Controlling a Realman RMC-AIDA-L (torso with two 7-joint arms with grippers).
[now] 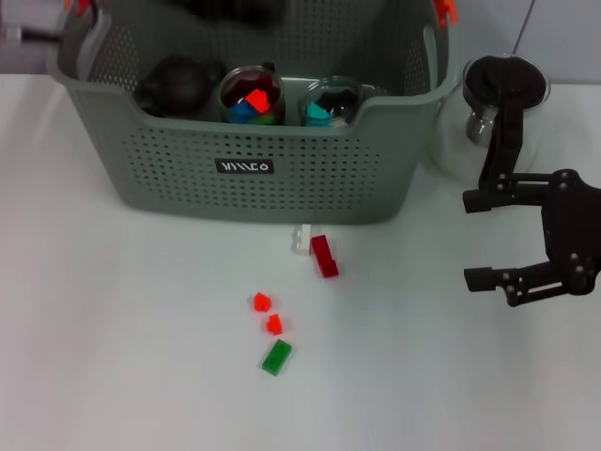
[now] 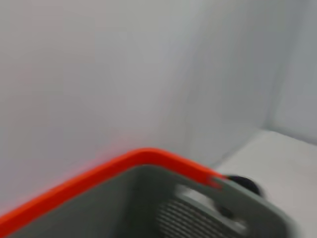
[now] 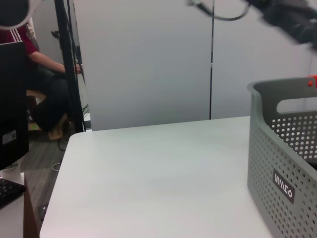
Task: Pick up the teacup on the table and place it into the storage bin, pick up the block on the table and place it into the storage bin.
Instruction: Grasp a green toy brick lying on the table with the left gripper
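Teacups holding blocks already sit inside the storage bin (image 1: pixel 254 178), while the dark red block (image 1: pixel 325 256) lies just before it, and the right gripper (image 1: pixel 481 240), jaws apart and empty, hovers beside it.

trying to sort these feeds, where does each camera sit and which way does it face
Head view: high on the robot, looking down at the white table, the grey-green perforated plastic storage bin and loose blocks; the black right gripper shows, jaws open.
Left wrist view: close above the bin's orange-edged rim, facing a pale wall; no part of the robot shows.
Right wrist view: low, looking across the table at the bin's labelled wall; a black arm overhead.
All three views share the bin.
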